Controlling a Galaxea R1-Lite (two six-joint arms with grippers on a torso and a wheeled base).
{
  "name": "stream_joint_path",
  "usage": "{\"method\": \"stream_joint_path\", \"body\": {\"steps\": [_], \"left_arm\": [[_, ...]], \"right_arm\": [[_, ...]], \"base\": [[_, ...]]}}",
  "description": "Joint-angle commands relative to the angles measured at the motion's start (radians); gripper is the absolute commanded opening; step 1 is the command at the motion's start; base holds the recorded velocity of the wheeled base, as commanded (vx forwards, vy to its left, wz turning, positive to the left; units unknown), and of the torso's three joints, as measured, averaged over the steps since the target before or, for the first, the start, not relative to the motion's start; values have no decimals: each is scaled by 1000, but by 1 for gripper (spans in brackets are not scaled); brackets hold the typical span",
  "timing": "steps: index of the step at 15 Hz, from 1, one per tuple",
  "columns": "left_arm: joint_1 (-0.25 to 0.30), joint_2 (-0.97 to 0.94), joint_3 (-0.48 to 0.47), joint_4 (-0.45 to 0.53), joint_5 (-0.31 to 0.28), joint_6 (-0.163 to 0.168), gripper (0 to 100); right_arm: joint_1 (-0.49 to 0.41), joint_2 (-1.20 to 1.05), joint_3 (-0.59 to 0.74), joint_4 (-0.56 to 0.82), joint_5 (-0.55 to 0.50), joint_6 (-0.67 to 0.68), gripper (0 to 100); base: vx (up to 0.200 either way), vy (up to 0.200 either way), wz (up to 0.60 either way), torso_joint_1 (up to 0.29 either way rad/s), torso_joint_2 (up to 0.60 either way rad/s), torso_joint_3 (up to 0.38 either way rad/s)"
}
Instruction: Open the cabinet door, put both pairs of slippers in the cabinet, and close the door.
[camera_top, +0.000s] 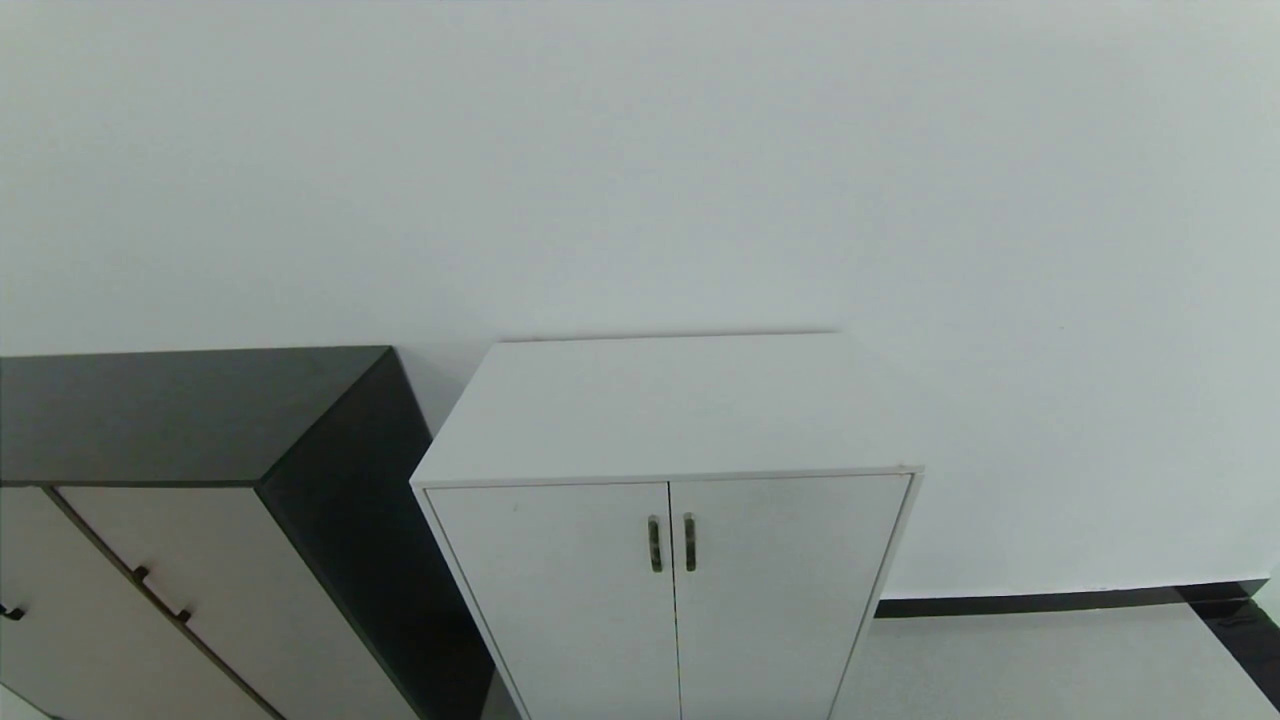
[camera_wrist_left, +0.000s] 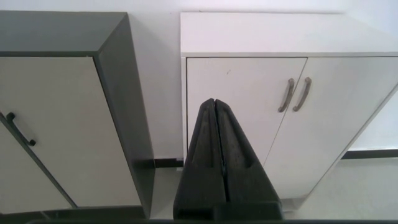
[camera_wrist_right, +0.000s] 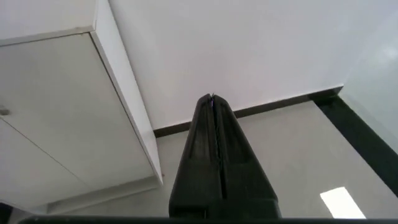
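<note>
One white cabinet (camera_top: 665, 410), two doors (camera_top: 560, 600) shut, two handles (camera_top: 655, 543) side by side
It stands beside one dark cabinet (camera_top: 340, 520); left gripper (camera_wrist_left: 215, 102) and right gripper (camera_wrist_right: 212, 98), fingers pressed together, empty; the wrist views reach its foot on the floor (camera_wrist_right: 292, 143)

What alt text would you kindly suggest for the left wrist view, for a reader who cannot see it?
The left claw, shut and empty, points at a white two-door cabinet with both doors closed; a dark cabinet stands beside it.
</note>
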Motion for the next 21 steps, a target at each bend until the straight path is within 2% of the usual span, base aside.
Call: {"method": "stream_joint_path", "body": {"steps": [1,3,7,9,12,14,15,17,19,21], "left_arm": [[-1,1,-1,0,0,0,0],[0,1,-1,0,0,-2,0],[0,1,-1,0,0,0,0],[0,1,1,0,0,0,0],[0,1,1,0,0,0,0],[0,1,1,0,0,0,0],[0,1,-1,0,0,0,0],[0,1,1,0,0,-2,0],[0,1,-1,0,0,1,0],[0,1,-1,0,0,1,0]], "right_arm": [[4,-42,7,-2,90,-2,0],[4,-42,9,-5,172,-31,0],[4,-42,14,-11,274,-34,0],[4,-40,37,-63,379,-28,0],[4,-40,52,-93,387,-100,0],[4,-40,54,-94,390,-103,0],[4,-38,54,-91,381,-109,0],[-59,-89,64,-86,260,-103,0],[-50,-120,64,-83,241,-82,0],[-46,-118,64,-83,272,-82,0]], "base": [[0,0,0,0,0,0],[0,0,0,0,0,0],[0,0,0,0,0,0],[0,0,0,0,0,0],[0,0,0,0,0,0],[0,0,0,0,0,0],[0,0,0,0,0,0],[0,0,0,0,0,0],[0,0,0,0,0,0],[0,0,0,0,0,0]]}}
